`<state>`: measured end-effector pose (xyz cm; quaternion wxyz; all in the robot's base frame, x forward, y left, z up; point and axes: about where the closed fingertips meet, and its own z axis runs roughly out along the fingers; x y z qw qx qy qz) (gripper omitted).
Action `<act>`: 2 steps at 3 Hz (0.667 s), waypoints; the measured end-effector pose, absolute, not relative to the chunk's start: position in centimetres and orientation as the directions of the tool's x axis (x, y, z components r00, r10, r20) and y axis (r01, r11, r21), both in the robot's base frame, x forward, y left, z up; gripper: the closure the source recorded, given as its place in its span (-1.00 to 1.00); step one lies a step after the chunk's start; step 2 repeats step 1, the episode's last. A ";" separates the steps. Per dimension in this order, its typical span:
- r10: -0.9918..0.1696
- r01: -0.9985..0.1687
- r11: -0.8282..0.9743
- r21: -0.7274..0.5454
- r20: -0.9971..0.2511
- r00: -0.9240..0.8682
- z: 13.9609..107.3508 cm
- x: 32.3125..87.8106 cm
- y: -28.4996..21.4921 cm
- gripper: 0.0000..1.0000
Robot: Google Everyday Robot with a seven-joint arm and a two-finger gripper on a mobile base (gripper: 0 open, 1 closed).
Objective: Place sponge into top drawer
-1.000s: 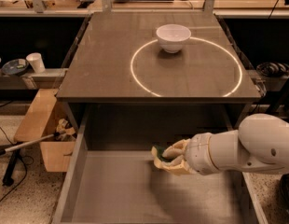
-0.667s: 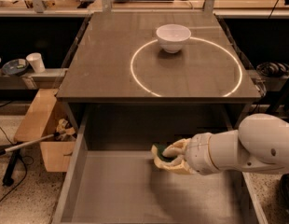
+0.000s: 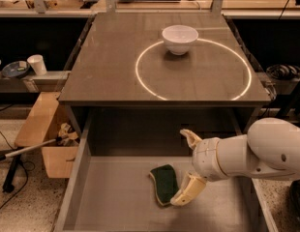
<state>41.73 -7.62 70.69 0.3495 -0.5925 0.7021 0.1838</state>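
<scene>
The sponge, dark green on top with a yellow edge, lies flat on the grey bottom of the open top drawer. My gripper hangs over the drawer just right of the sponge. Its fingers are spread wide: the upper finger points up, the lower finger lies beside the sponge's right edge. The gripper holds nothing. My white arm comes in from the right.
A white bowl stands on the table top at the far rim of a lit ring. A cardboard box stands on the floor to the left. A cup and a dish sit on a left shelf.
The gripper has opened and let go of the sponge, which now lies flat on the drawer bottom. The gripper has stayed in place.
</scene>
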 end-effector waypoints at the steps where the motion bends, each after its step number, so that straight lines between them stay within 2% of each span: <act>1: -0.704 -0.961 0.230 -0.156 -0.709 -0.054 70.7 41.7 -7.6 -1.00; 2: -0.704 -0.961 0.230 -0.156 -0.709 -0.054 70.7 41.7 -7.6 -1.00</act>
